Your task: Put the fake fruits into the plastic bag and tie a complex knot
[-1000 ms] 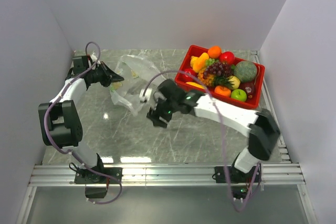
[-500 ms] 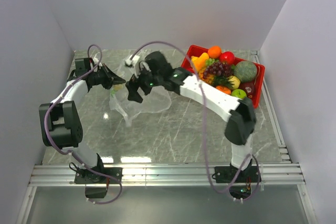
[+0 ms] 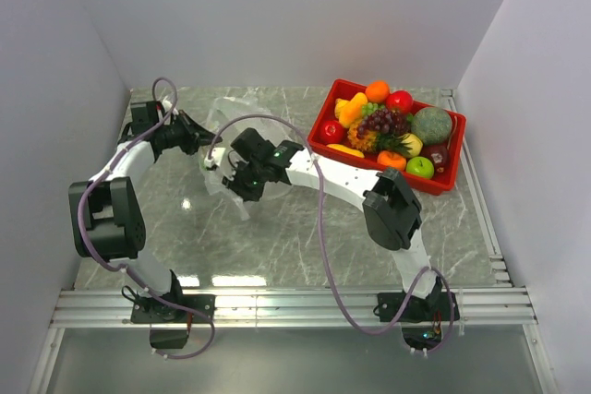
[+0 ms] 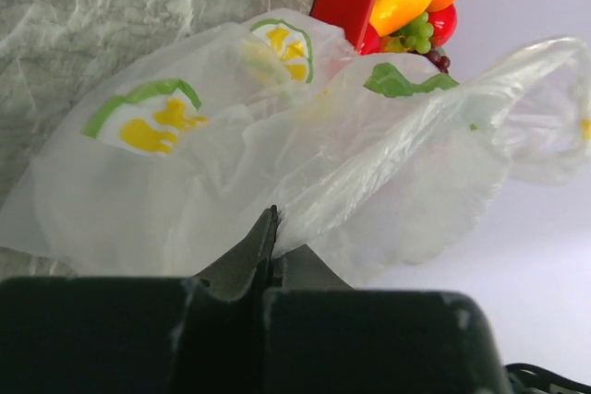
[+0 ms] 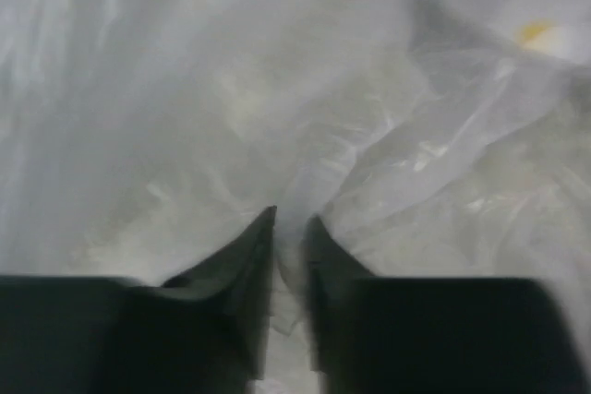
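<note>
Two hands at plastic bag (image 4: 305, 149): left hand (image 4: 274, 228) pinches film, right hand (image 5: 291, 225) narrow, grip unclear; green-yellow print (image 4: 148, 119) unreadable.

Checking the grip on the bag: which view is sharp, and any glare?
Right wrist: soft, washed out, the plastic bag a pale blur. Left wrist: crisp, film visibly pinched in the left gripper. Top external: glare strips on the table at its near edge, bag outline faint.
</note>
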Controlling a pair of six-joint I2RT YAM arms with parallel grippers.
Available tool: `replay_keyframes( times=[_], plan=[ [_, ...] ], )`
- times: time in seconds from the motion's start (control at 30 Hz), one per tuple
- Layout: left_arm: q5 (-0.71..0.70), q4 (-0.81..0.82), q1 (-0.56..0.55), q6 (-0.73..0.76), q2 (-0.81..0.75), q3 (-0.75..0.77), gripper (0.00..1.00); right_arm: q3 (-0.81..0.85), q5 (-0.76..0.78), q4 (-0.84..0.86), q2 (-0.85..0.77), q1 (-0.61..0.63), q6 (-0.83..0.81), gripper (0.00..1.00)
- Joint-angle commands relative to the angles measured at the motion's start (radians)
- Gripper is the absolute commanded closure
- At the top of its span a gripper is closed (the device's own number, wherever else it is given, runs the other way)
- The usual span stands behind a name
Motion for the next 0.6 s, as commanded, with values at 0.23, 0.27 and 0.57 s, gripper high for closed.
replay_keyframes(
  times=[0.23,0.27,0.57],
  plan=[
    [-0.037,0.002,0.11,0.075,0.082,0.115,1.0,-0.395,0.11,-0.118,-0.357,-0.009,-0.197,1.0],
    [-0.046,-0.01,0.112,0.105,0.086,0.122,1.0,-0.424,0.11,-0.121,-0.397,0.001,-0.209,1.0],
    [-0.118,-0.162,0.013,0.214,0.019,0.139,1.0,-0.446,0.073,-0.109,-0.568,0.043,-0.274,0.72]
  ],
)
